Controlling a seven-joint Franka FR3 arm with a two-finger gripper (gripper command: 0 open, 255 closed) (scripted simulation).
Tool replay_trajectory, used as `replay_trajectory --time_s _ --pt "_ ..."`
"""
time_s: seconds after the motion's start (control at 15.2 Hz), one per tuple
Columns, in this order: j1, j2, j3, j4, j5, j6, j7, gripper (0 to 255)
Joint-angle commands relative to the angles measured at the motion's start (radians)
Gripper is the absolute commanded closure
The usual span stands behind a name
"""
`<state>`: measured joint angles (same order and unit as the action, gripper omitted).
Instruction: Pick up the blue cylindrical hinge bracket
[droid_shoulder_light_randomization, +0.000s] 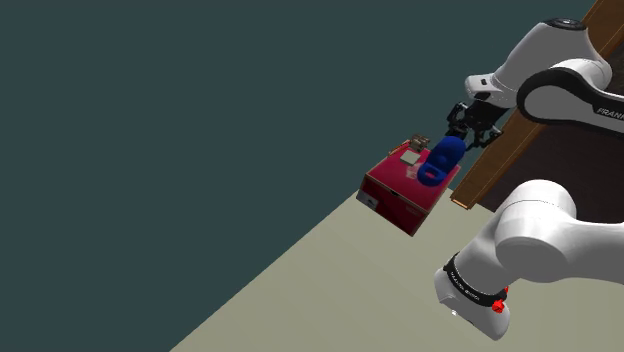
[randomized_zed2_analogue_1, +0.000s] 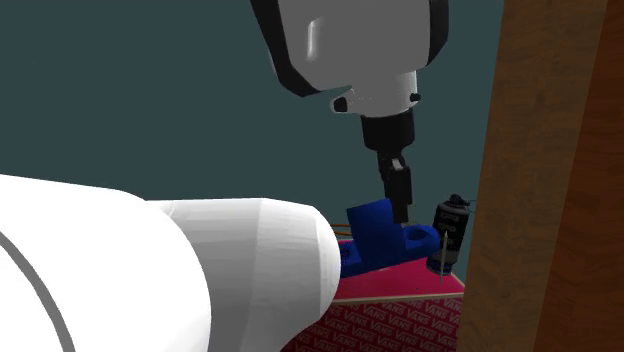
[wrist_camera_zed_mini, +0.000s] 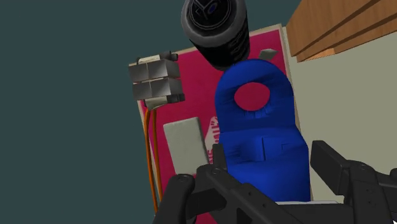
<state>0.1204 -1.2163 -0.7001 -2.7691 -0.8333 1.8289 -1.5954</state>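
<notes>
Blue hinge bracket (wrist_camera_zed_mini: 261, 127) clasped between gripper (wrist_camera_zed_mini: 268, 159) fingers.

Shoulder view: upper white arm link (droid_shoulder_light_randomization: 570, 85) carries dark capitals "FRAN", cut off at the picture's right edge. Black band (droid_shoulder_light_randomization: 470, 285) on the lower link has small pale lettering, illegible.

Second exterior view: red box (randomized_zed2_analogue_1: 400, 322) has repeated pale lettering on its side, too blurred to read.

Wrist view: white mark (wrist_camera_zed_mini: 214, 133) on the box top, partly hidden, unreadable.

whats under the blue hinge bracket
The blue hinge bracket is held in the air above the red box, and red shows through its round hole. The part of the box top beneath the bracket's solid body is covered, so nothing more can be told there.
</notes>
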Motion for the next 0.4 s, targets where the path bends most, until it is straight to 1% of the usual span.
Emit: replay_trajectory --time_s 0.0,0.2,0.33 --pt "0.008 0.001 0.019 0.024 0.02 -0.021 -0.005 255" --pt "0.019 0.004 0.046 0.06 0.047 -0.053 -0.011 255" --pt "0.02 0.005 0.047 0.062 0.048 -0.054 -0.012 255"
